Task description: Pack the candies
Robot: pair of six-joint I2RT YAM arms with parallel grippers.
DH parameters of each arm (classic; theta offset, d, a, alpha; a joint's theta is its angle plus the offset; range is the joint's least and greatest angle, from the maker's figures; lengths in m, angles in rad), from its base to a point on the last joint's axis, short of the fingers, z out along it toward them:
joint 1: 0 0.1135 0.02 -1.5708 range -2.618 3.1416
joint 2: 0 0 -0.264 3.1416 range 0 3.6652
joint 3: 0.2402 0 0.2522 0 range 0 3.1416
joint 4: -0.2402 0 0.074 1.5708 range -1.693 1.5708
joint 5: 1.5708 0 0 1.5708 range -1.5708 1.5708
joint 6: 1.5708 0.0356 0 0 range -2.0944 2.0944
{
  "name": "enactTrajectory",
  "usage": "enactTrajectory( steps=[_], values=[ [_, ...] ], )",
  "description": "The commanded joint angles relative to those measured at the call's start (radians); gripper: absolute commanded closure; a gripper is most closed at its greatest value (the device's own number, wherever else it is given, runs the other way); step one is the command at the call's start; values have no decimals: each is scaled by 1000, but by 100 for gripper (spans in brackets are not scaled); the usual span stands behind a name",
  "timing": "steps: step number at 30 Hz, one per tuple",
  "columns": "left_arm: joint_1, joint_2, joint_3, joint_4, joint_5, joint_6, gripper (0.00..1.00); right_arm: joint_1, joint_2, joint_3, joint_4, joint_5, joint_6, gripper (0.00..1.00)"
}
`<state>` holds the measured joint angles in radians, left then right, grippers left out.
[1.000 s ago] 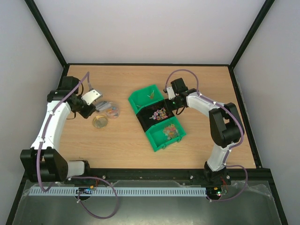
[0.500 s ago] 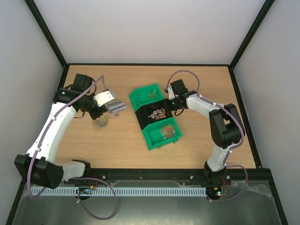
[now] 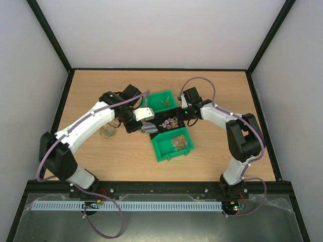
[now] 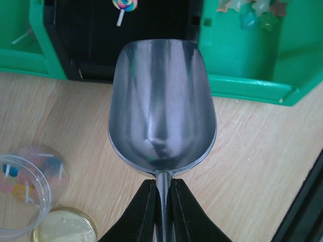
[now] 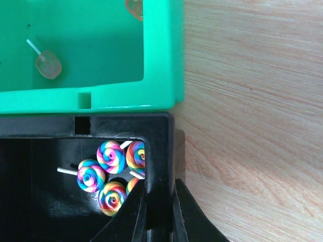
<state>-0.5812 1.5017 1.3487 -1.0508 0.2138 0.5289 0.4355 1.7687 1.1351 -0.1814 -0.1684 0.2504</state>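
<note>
Reading the left wrist view, I find the left gripper (image 4: 162, 201) clamped on the handle of the metal scoop (image 4: 161, 106), whose bowl is empty. The scoop's long axis points straight at the black bin (image 4: 86, 40), with its lip already past the near wall. The candies (image 5: 111, 157), swirl lollipops, lie in that bin's corner. They are nearest the right gripper (image 5: 160, 214), which pinches the bin wall. Other sweets sit in the green bins (image 5: 101, 55) and the clear jar (image 4: 20, 191). No lettering is legible.
</note>
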Motion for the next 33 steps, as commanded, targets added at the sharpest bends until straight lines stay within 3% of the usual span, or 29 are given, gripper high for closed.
enactTrajectory(
  steps=[1,19,24,33],
  values=[
    [-45,71,77,-3,-94,-60,98,13,-46,-36,-17,-8,39,99],
    [-137,391,310,-191,-198,-94,98,44,-60,-51,-4,11,92,99],
    [-141,459,278,-197,-211,-104,98,49,-63,-46,-10,8,96,99],
    [-141,491,192,-48,-213,-182,98,49,-81,-67,-6,-22,104,99]
  ],
)
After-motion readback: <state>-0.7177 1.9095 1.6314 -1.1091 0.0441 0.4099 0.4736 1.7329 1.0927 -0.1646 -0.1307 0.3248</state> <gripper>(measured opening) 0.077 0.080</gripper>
